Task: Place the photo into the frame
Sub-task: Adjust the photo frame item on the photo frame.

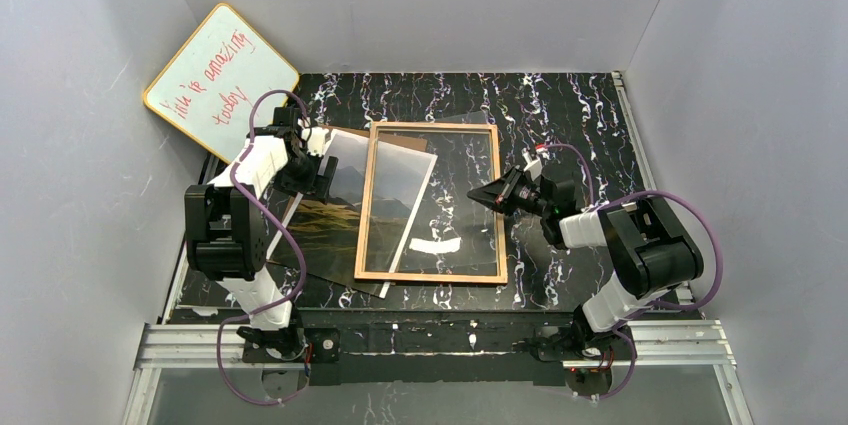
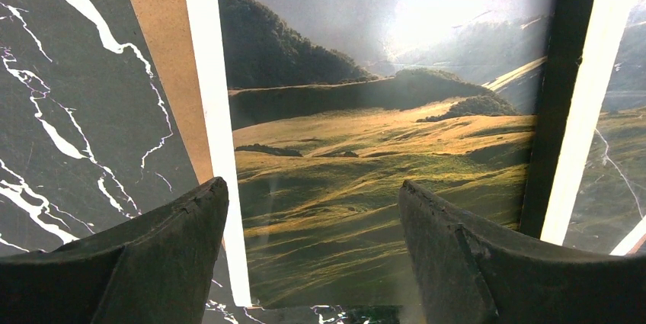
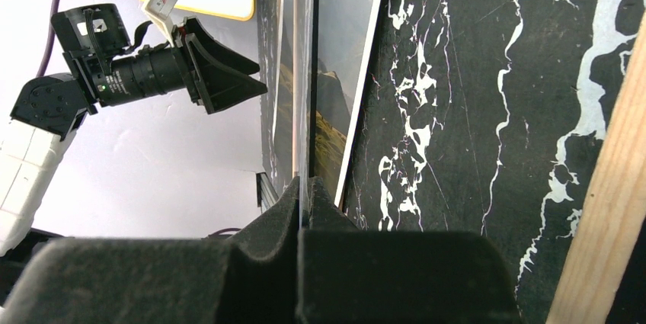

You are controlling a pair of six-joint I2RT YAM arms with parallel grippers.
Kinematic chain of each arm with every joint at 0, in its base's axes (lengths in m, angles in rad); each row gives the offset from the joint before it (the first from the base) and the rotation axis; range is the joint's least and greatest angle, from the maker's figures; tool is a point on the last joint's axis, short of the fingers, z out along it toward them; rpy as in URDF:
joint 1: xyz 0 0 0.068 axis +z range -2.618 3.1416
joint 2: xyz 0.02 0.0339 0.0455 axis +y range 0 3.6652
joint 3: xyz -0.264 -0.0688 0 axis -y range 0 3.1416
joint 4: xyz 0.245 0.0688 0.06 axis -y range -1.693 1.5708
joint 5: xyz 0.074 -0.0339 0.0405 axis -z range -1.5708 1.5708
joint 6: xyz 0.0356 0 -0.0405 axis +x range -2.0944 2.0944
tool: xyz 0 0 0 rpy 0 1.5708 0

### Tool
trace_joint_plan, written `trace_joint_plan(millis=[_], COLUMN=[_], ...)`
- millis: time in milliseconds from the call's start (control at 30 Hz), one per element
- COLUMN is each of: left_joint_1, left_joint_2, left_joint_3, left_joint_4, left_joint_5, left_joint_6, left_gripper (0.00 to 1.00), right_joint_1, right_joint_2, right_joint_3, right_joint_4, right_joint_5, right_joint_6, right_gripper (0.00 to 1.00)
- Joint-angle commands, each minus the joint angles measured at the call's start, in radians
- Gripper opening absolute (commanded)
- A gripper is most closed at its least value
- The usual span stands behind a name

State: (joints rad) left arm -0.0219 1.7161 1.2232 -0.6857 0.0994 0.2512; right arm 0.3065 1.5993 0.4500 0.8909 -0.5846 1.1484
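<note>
The photo (image 1: 335, 215) lies face up at centre left, its right part under the frame's left rail. The frame (image 1: 430, 277) rests wood side up in the middle of the table. My left gripper (image 1: 322, 170) hangs open just above the photo (image 2: 343, 171), one finger (image 2: 190, 225) over its white border, nothing between the jaws. My right gripper (image 1: 478, 195) reaches in over the frame's right side. It is shut on the edge of a thin clear pane (image 3: 305, 110), which runs edge-on away from its jaws. The photo (image 3: 329, 133) shows beyond that pane.
A brown backing panel (image 2: 160, 57) lies under the photo, sticking out at its left and far edges. A yellow-edged whiteboard (image 1: 220, 80) with red writing leans in the back left corner. Grey walls close in the black marbled table (image 1: 570, 115) on three sides.
</note>
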Motion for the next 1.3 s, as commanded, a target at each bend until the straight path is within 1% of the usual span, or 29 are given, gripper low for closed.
trace_joint_plan(millis=[0,400,800,1100,1267], left_joint_1=[-0.005,-0.012,-0.019,-0.033,-0.056], left_joint_2=[-0.050,-0.049,-0.046,-0.044,-0.037], left_joint_3=[-0.005,-0.005,-0.007,-0.017,-0.024], left_joint_4=[-0.031,-0.033,-0.034,-0.034,-0.028], left_joint_5=[0.016,0.012,0.009,0.000,0.001], left_joint_6=[0.009,0.010,0.012,0.020,0.015], left_gripper=[0.79,0.79,0.79,0.79,0.79], right_joint_1=[-0.011,-0.024,-0.027,-0.026,-0.027], right_joint_2=[-0.007,0.033,0.065,0.123,0.136], right_joint_3=[-0.016,-0.047,-0.041,-0.044,-0.044], right_joint_4=[0.064,0.127,0.164,0.252,0.272], right_joint_5=[0.008,0.006,0.001,-0.018,-0.024], right_joint_6=[0.000,0.031,0.046,0.072,0.076], right_gripper=[0.01,0.01,0.01,0.01,0.01])
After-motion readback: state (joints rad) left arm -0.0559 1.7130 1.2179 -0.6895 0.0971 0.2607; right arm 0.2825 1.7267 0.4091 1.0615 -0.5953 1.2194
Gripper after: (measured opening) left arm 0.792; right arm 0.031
